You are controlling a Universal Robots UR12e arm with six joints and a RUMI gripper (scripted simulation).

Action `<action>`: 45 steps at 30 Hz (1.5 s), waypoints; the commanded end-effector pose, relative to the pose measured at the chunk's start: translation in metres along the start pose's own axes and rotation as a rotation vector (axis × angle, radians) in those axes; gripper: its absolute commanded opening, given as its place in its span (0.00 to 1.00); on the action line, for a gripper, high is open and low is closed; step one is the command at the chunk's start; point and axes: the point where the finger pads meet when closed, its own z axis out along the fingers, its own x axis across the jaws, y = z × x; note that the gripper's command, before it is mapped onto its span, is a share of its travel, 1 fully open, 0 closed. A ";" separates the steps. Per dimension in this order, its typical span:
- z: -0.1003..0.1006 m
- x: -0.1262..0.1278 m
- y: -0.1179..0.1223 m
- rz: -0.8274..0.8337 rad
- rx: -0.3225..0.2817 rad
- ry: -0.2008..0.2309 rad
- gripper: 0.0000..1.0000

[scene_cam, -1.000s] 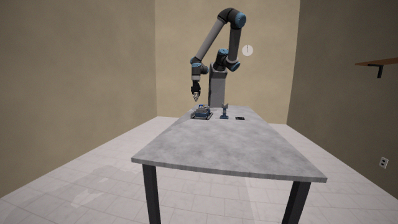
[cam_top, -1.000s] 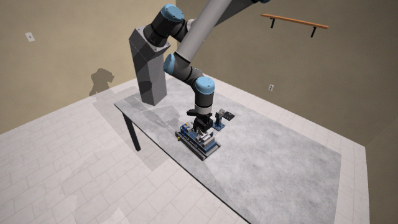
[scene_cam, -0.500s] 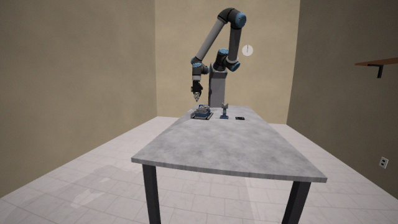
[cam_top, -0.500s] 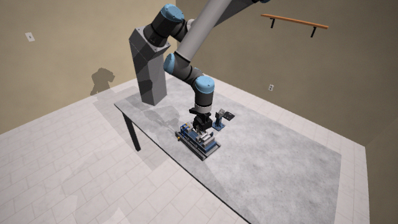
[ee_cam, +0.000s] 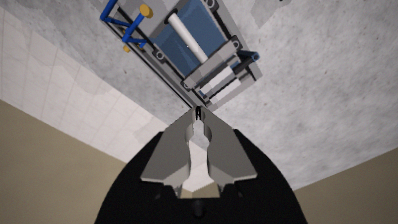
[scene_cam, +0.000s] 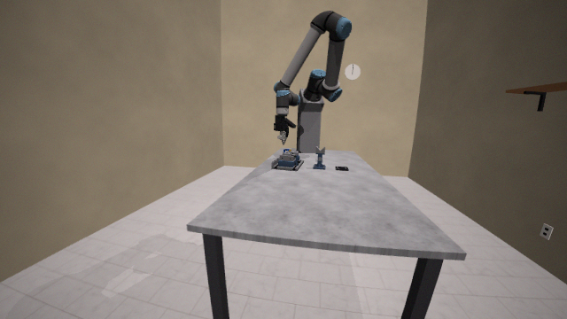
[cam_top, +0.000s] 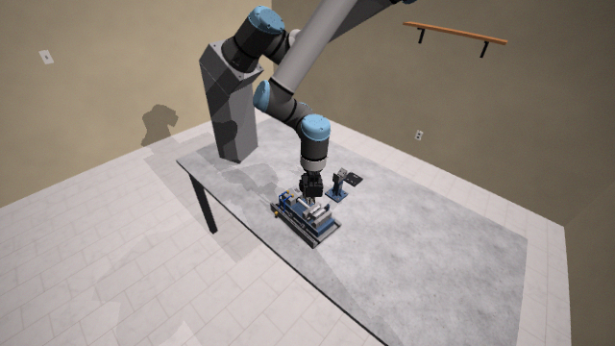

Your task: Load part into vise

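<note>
Gripper [cam_top: 309, 201] [scene_cam: 283, 143] [ee_cam: 198, 107] fully shut, tips together, nothing held. Wrist view, upper centre: vise [cam_top: 321, 230] [scene_cam: 288, 163] [ee_cam: 207, 25] open; pale piece [ee_cam: 219, 82] between its jaws, apparently the part; slot and seating cannot be confirmed.

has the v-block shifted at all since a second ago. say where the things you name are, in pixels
No, no shift either way: in the top and exterior views the V-block [cam_top: 341, 172] [scene_cam: 320, 151] keeps its place relative to the arm's grey pedestal [cam_top: 235, 125] [scene_cam: 310, 128].
</note>
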 end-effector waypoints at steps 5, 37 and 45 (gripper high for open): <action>0.000 0.005 -0.011 0.273 -0.009 -0.001 0.00; -0.001 0.014 -0.035 0.904 -0.009 0.002 0.00; -0.001 0.014 -0.035 0.905 -0.009 0.002 0.00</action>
